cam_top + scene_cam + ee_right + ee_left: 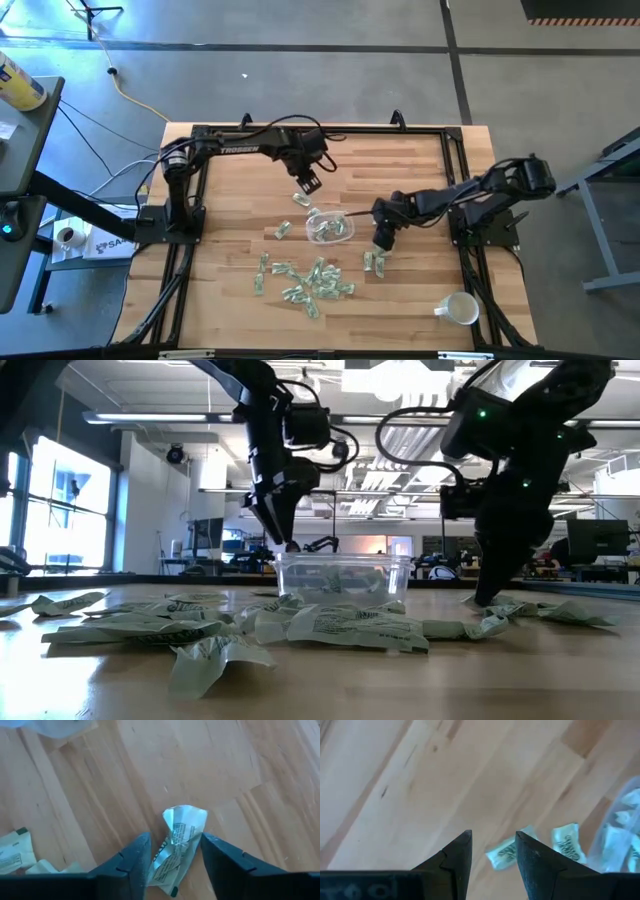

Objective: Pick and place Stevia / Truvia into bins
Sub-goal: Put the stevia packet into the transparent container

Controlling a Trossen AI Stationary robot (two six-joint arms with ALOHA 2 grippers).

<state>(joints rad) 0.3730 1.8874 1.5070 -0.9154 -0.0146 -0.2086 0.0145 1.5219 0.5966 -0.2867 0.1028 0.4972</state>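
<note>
Pale matt wood table (400,180); crinkled paper sachets (310,280); clear glossy plastic bowl (330,228); glossy white mug (459,309)

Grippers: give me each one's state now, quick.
Left gripper: open, empty, above the table.
Right gripper: around a sachet; grip cannot be told.

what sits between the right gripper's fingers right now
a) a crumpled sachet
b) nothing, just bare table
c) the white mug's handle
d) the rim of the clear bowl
a: the right wrist view shows a crumpled sachet standing between the two fingers of the right gripper, down on the table.
</note>
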